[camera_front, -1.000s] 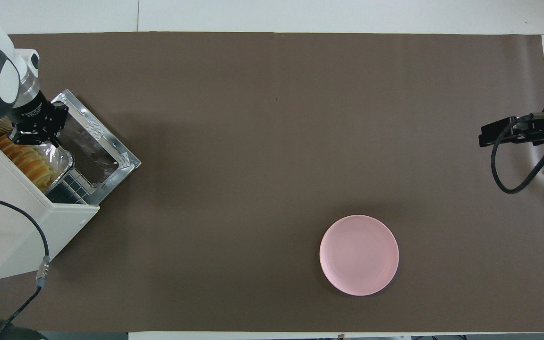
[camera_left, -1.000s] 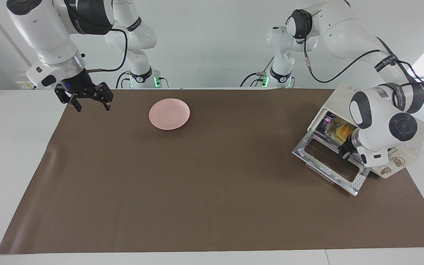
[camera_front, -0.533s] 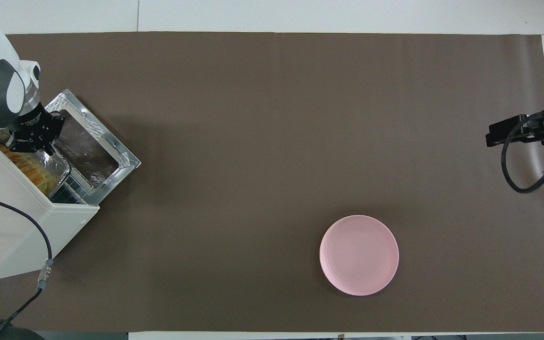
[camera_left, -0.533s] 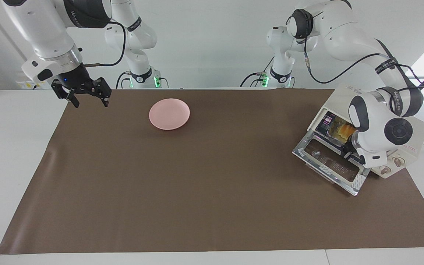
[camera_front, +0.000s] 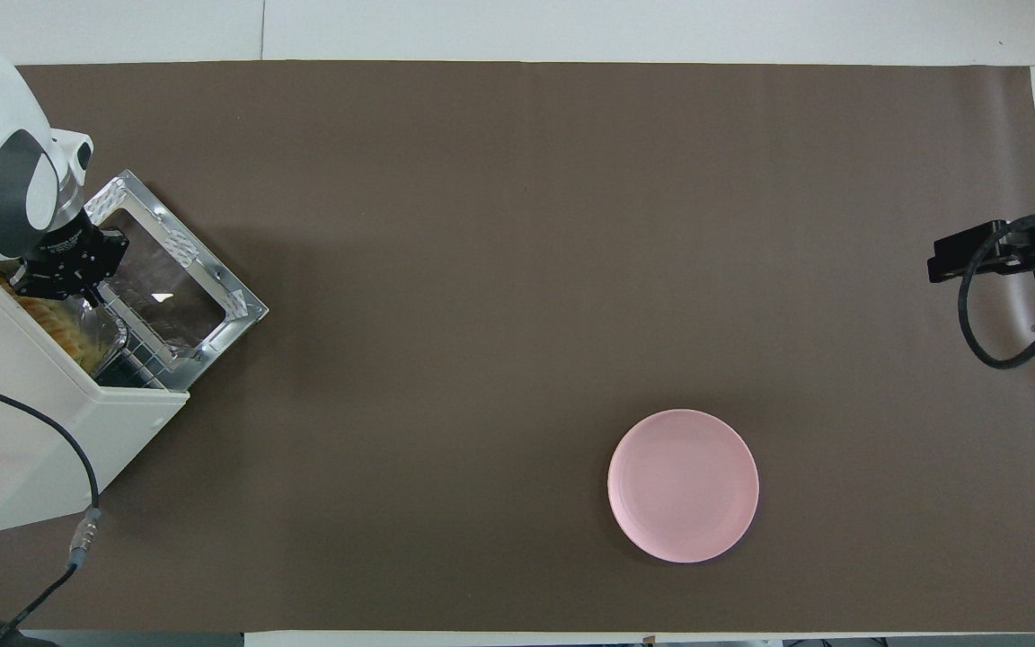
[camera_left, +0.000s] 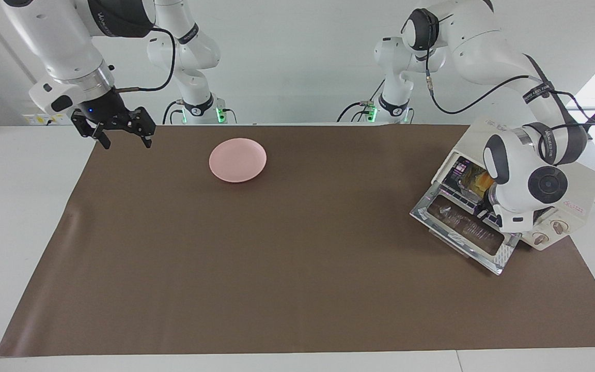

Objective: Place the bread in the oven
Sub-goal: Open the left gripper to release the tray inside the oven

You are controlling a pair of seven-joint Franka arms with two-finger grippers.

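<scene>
The cream-white oven point(camera_left: 581, 178) stands at the left arm's end of the table, its glass door point(camera_left: 463, 230) dropped open. The golden-yellow bread point(camera_left: 475, 182) lies in a silver foil tray point(camera_front: 109, 328) on the rack, mostly inside the oven; in the overhead view only a strip of the bread point(camera_front: 59, 319) shows under the oven's top point(camera_front: 23, 422). My left gripper point(camera_front: 57, 280) is at the oven's mouth, over the door's hinge, right at the tray's edge; its wrist hides it in the facing view. My right gripper point(camera_left: 123, 140) is open and empty in the air over the mat's corner.
A round pink plate point(camera_left: 237, 159) sits empty on the brown mat point(camera_left: 277, 248), toward the right arm's end and near the robots; it also shows in the overhead view point(camera_front: 683, 485). The open door point(camera_front: 176, 288) juts out onto the mat.
The left gripper has moved in toward the oven's mouth, and the tray with the bread has slid deeper inside. The right gripper has risen and drawn back a little.
</scene>
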